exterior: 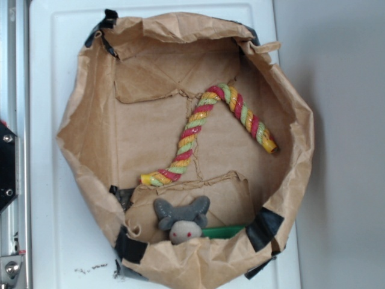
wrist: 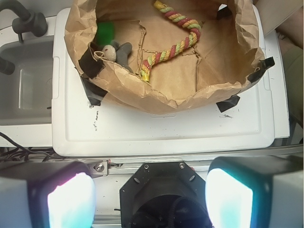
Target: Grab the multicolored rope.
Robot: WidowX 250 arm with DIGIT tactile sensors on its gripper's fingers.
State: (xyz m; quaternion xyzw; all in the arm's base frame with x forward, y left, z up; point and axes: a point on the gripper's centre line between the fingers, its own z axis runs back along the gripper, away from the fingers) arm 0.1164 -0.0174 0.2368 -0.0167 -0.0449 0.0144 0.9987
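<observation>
The multicolored rope (exterior: 207, 129) lies bent inside the paper bag (exterior: 90, 120); the tool (wrist: 149, 194) gapes wide, holding nothing.

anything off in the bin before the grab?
Nothing spilled. The paper bin is crumpled, its floor torn, patched with black tape at the rim. The rope lies bent in an arch; the plush toy sits against the wall. The pincer is open, outside the bin.

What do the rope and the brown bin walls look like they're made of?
The multicolored rope looks like twisted fibre or plastic strands in red, yellow and pale green, with a glossy sheen. The bin walls look like matte brown kraft paper, judging by the creases and torn edges.
</observation>
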